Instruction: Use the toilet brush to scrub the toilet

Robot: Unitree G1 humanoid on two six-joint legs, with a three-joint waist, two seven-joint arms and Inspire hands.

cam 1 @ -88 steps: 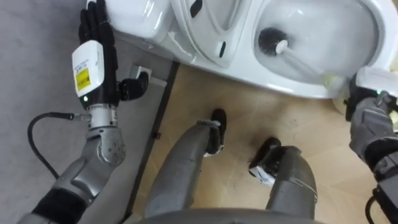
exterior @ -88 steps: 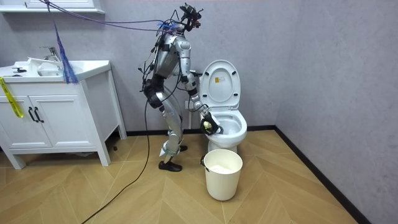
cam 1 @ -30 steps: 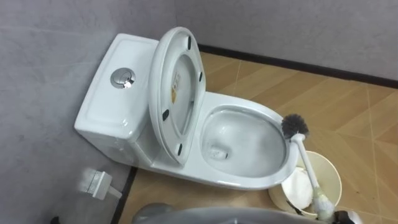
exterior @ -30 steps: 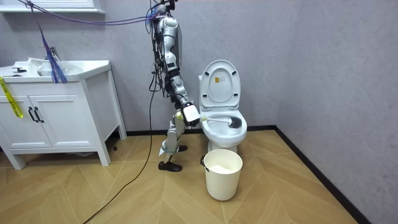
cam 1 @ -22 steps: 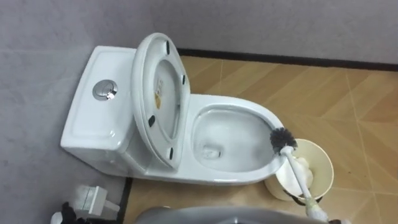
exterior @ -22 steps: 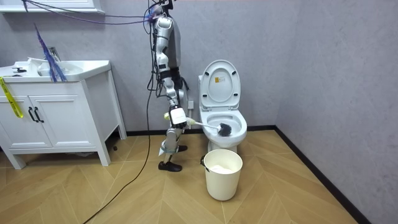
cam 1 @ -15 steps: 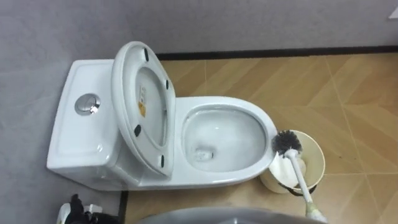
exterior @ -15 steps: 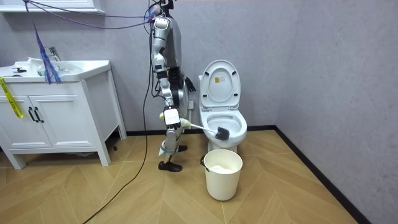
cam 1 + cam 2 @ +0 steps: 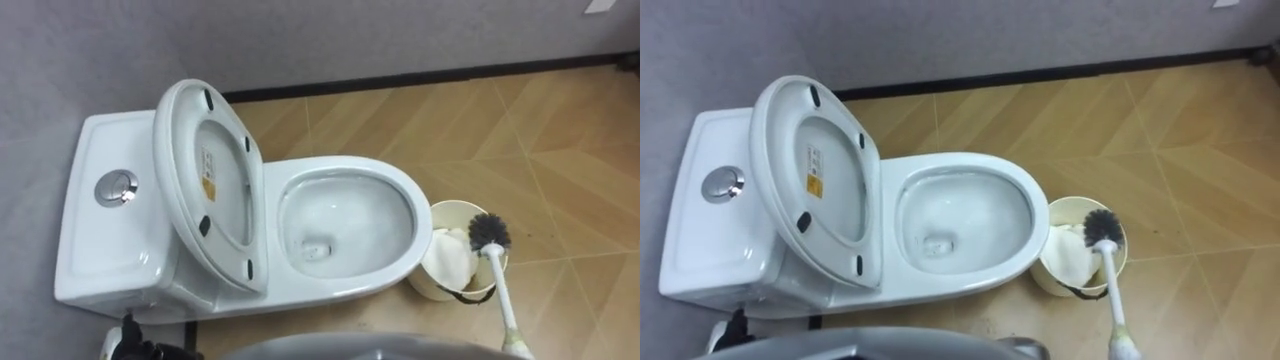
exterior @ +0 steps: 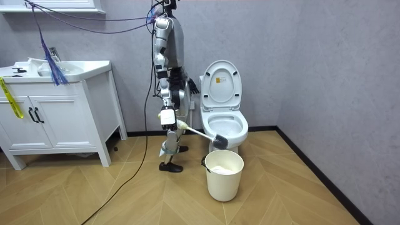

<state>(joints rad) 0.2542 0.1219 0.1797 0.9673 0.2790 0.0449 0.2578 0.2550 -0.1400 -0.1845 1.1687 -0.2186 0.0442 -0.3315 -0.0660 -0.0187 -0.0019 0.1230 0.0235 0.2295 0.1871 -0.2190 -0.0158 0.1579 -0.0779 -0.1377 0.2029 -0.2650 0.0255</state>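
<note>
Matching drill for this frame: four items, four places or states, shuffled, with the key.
Things:
1. lid
2. brush
3. bucket
4. flush button

Places or states:
A. bristles in the air, out of the bowl, over the bucket's rim
B. set in the top of the tank
C. raised, standing open between tank and bowl
D. on the floor beside the bowl's front, something white inside

Pairs: 1-C, 2-A, 3-D, 4-B
</note>
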